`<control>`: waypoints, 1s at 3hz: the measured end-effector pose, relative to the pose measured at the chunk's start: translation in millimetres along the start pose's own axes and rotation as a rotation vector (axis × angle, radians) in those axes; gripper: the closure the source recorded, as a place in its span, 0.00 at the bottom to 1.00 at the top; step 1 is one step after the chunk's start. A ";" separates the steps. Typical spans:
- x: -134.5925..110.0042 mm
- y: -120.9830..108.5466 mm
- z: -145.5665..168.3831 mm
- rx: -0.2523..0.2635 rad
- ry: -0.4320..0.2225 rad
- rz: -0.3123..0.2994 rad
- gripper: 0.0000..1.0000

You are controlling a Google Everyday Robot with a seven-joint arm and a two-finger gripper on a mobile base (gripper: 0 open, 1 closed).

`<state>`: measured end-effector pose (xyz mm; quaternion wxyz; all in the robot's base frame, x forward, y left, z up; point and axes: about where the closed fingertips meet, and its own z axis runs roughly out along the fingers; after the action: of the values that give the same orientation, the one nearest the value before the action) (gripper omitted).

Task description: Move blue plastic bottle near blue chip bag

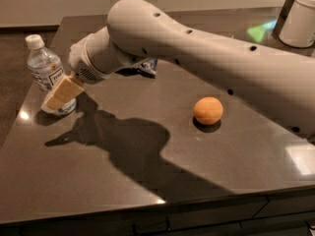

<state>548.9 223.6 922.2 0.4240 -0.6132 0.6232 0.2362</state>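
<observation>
The blue plastic bottle (43, 65) stands upright at the table's far left edge; it is clear, with a white cap and a pale label. My gripper (60, 95) is low in front of the bottle's lower half and leaves part of its base showing. The blue chip bag (148, 66) is almost wholly hidden behind my arm; only a small dark blue and white corner shows at the table's back middle.
An orange (207, 110) lies right of centre on the dark table (147, 191). A white container (301, 14) stands at the back right. My thick white arm (206, 63) spans the table from the right. The table's left edge runs close to the bottle.
</observation>
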 end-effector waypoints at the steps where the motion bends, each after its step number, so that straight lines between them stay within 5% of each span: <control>1: -7.1 -12.1 11.3 0.028 -0.042 0.001 0.00; 3: -19.3 -12.5 28.7 0.008 -0.100 0.032 0.42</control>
<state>565.7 256.1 925.6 0.4533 -0.5890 0.6118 0.2708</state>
